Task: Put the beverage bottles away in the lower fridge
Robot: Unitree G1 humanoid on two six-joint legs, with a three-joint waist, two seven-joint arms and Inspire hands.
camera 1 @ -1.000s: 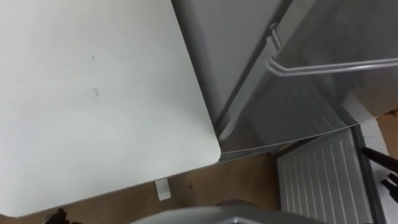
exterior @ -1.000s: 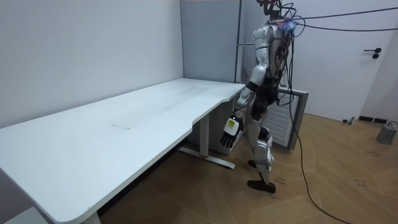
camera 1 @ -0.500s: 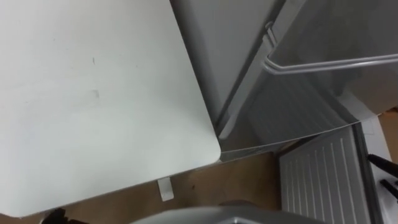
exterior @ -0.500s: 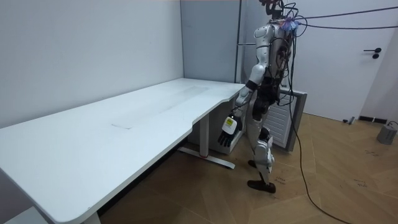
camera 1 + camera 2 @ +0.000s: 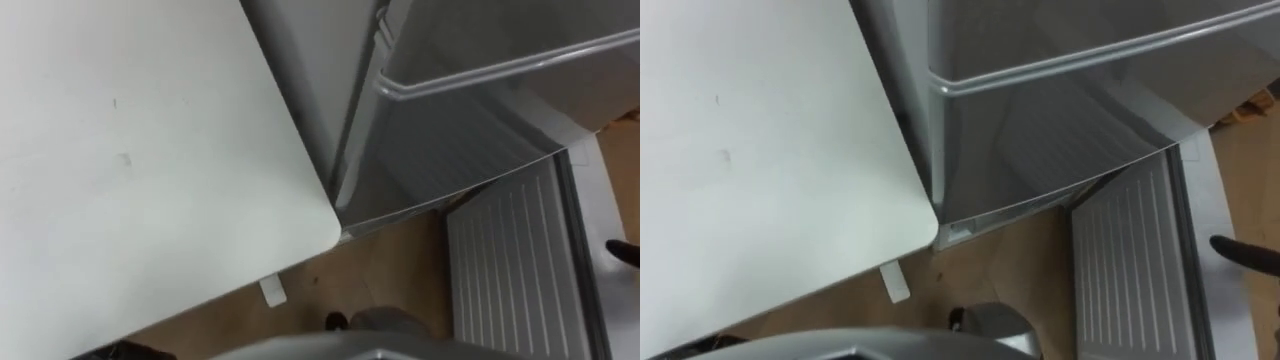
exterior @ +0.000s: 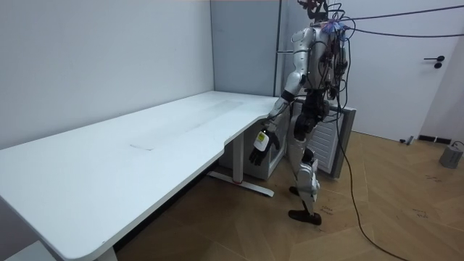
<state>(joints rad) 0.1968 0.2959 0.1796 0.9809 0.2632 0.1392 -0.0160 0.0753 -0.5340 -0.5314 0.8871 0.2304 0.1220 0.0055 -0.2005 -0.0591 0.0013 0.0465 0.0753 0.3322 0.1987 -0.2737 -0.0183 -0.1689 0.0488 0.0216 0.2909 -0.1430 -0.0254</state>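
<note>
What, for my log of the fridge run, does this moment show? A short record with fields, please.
robot: stands on the wooden floor at the table's end, by the fridge
table: white, its rounded corner next to the fridge
fridge: grey, its lower door open
left hand: hangs open beside the table's end
right hand: at the eye view's right edge, above the floor

- A long white tabletop [image 5: 130,150] with a rounded corner at its near end; a few faint marks show on its surface.
- A wooden parquet floor [image 5: 390,270] lies below that corner.
- Standing on the floor: the table's white foot [image 5: 272,292] under the corner, the grey fridge [image 5: 450,150] just beside the tabletop's edge, and a small grey container [image 6: 451,154] well apart.
</note>
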